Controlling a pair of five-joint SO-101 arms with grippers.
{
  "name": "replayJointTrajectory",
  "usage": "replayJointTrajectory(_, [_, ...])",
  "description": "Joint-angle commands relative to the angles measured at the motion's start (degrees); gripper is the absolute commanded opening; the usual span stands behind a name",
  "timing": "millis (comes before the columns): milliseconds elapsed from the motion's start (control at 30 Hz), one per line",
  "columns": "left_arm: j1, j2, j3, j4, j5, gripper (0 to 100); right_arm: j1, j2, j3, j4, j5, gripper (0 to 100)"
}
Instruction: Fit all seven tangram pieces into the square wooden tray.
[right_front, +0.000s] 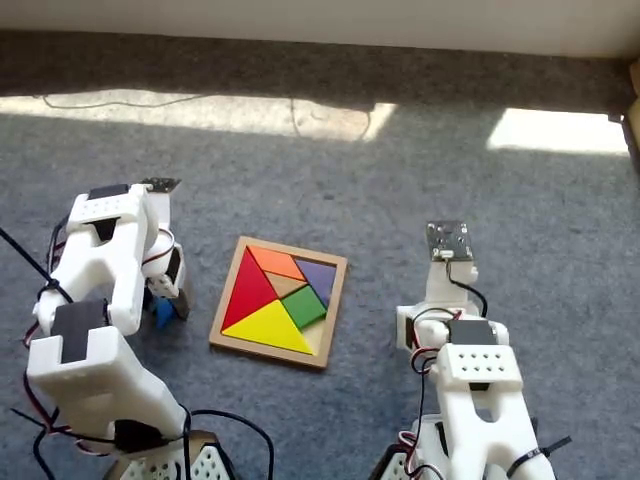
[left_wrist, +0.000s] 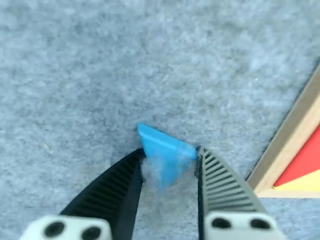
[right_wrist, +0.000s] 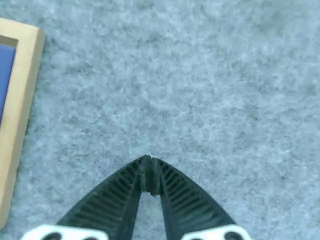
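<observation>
The square wooden tray (right_front: 335, 300) lies on the grey carpet between the two arms. It holds an orange piece (right_front: 275, 263), a purple piece (right_front: 318, 277), a red piece (right_front: 247, 292), a green piece (right_front: 303, 306) and a yellow piece (right_front: 270, 326). Left of the tray, my left gripper (left_wrist: 169, 159) is shut on a blue triangle (left_wrist: 162, 147) that stands on edge, low over the carpet; the same blue triangle (right_front: 163, 313) shows under the left arm. My right gripper (right_wrist: 150, 169) is shut with nothing in it, over bare carpet just right of the tray's rim (right_wrist: 20, 100).
Pale wood shows in the tray's near right corner (right_front: 318, 342) and in a small patch at its middle (right_front: 288, 285). The right arm (right_front: 470, 350) stands right of the tray. Open carpet lies beyond the tray, with bright sun patches (right_front: 560, 130) at the back.
</observation>
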Motion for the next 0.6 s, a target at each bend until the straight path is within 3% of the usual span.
replayJointTrajectory(0, [-0.84, -0.48, -2.07, -2.64, 0.35, 11, 0.48, -1.27, -0.48, -1.01, -0.18, 0.4])
replayJointTrajectory(200, [1.71, -11.12, 0.22, -2.37, 0.26, 11, 0.48, -1.27, -0.48, -1.01, -0.18, 0.4])
replayJointTrajectory(367, [9.27, -26.42, 8.66, -2.37, 0.88, 11, 0.57, -1.27, -0.48, -1.01, -0.18, 0.4])
replayJointTrajectory(567, [16.84, -37.85, 13.85, -2.37, 14.33, 11, 0.57, -1.27, -0.48, -1.01, -0.18, 0.4])
